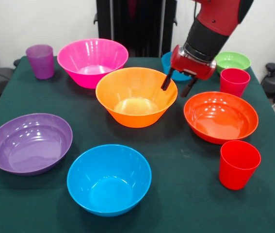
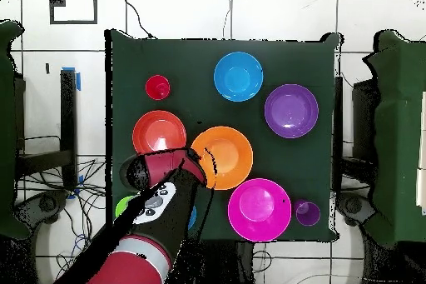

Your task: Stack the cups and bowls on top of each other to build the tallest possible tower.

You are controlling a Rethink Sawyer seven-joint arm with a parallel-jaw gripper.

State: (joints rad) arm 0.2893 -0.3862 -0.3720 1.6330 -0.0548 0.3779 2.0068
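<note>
Green tabletop [image 1: 186, 194]: orange bowl's [image 1: 136, 97] rim lies beneath the open gripper [image 1: 177, 85].

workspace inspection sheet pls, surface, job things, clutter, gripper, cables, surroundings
surface: dark green cloth-covered table.
bowls: pink bowl, orange bowl, red-orange bowl, purple bowl, blue bowl, green bowl and small blue bowl all separate, upright, nothing stacked.
cups: purple cup, two red cups, upright.
clutter: nothing seen.
gripper: open, empty, at the orange bowl's rim.
cables: loose on the floor.
surroundings: tiled floor.
</note>
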